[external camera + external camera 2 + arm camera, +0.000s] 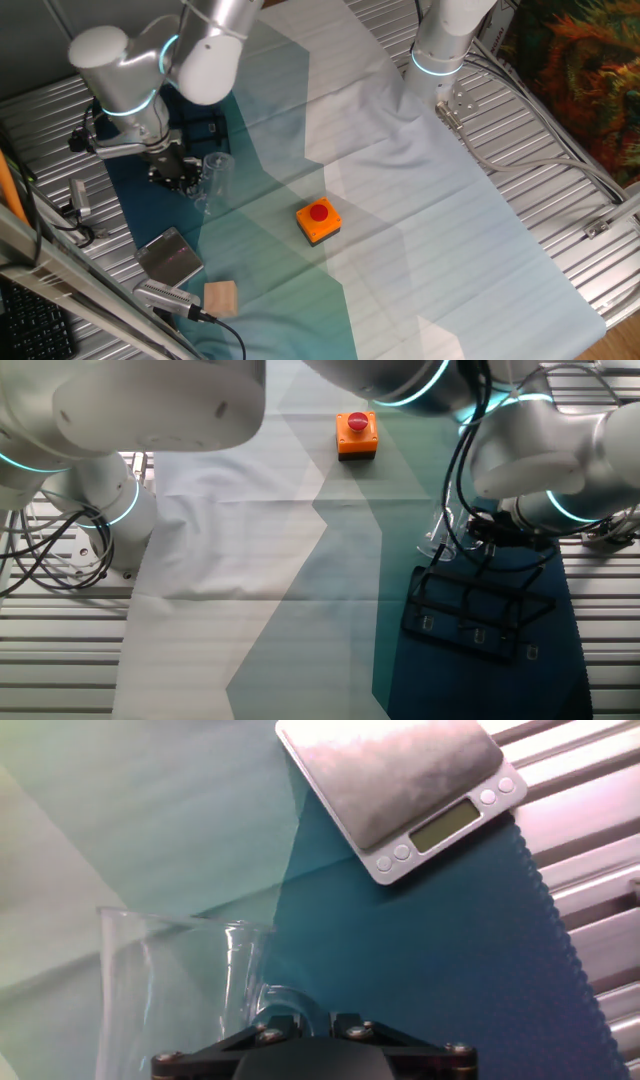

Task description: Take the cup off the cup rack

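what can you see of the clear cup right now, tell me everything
The cup is a clear, colourless mug of glass or plastic, plain and with a handle. It looks to be on its side with its open rim toward the scale, right beside the gripper over the dark blue part of the cloth. In the hand view its wall sits to the left of the gripper body, cloth showing through it. It looks already away from the cup rack. Whether the fingers clamp it cannot be told.

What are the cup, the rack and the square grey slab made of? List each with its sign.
Clear cup with a handle: glass or clear plastic; cloth shows through.
Black thin-wire rack: probably coated metal wire.
Square grey slab: brushed metal top, dull reflections; apparently a scale.
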Motion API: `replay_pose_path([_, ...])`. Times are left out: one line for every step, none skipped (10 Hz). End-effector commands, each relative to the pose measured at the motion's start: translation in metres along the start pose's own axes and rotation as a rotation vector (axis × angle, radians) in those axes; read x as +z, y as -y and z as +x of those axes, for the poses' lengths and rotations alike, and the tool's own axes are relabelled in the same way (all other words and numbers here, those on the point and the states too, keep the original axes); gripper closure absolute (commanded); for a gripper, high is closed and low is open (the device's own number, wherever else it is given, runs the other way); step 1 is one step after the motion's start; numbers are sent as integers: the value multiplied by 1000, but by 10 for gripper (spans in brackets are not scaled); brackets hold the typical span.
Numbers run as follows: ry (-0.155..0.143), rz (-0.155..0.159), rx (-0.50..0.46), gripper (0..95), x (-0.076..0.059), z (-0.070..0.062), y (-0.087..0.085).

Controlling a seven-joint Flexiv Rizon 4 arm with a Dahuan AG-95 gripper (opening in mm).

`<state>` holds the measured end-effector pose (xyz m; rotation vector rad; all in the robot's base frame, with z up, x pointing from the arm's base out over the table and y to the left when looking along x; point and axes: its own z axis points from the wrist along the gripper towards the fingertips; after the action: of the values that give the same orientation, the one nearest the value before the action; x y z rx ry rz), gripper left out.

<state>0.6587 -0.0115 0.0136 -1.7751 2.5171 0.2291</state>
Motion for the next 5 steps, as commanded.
replay_pose_path([-12, -18, 15, 950, -13, -7, 3])
replay_pose_path([-11, -15, 17, 950, -15, -8, 3])
replay_pose_path([2, -19, 37, 950, -22, -14, 5])
replay_pose_path([2, -16, 46, 950, -23, -17, 4])
replay_pose_path([0, -17, 52, 950, -24, -18, 4])
